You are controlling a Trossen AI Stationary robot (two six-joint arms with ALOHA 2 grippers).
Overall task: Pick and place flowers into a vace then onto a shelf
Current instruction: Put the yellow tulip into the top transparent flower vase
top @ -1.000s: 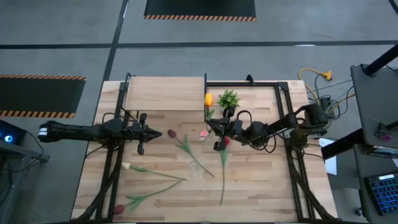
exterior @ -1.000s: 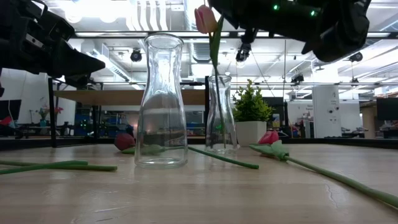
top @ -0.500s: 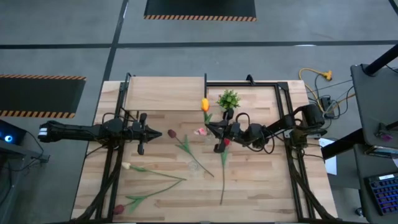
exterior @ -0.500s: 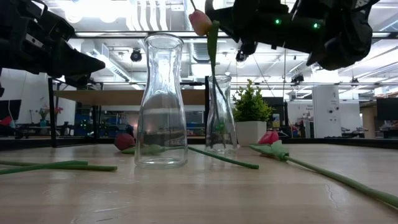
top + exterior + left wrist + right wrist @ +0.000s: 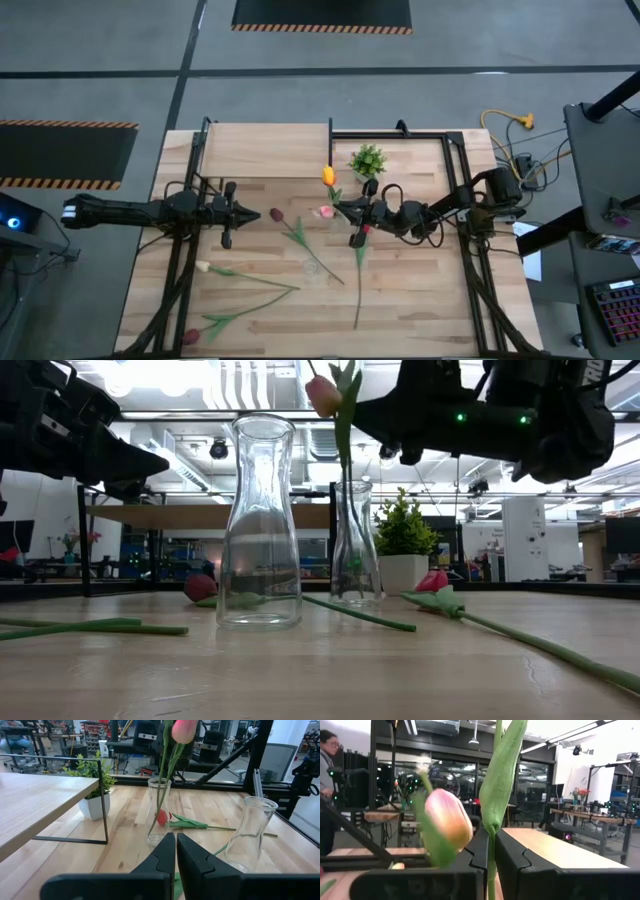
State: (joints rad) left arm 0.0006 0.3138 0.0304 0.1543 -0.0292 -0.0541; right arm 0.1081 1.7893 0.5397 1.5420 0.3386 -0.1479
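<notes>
The right gripper [image 5: 346, 211] pinches a yellow-orange tulip [image 5: 324, 396] by its stem above the narrow vase [image 5: 356, 545] at mid-table. A wider carafe [image 5: 259, 522] and potted plant [image 5: 367, 160] stand nearby; the shelf [image 5: 265, 150] fills the far-left corner. The left gripper [image 5: 250, 214] hovers closed. No writing is legible.

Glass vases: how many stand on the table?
2. The wider, empty vase stands nearer the low camera; the narrower vase behind it contains a pink tulip.
</notes>
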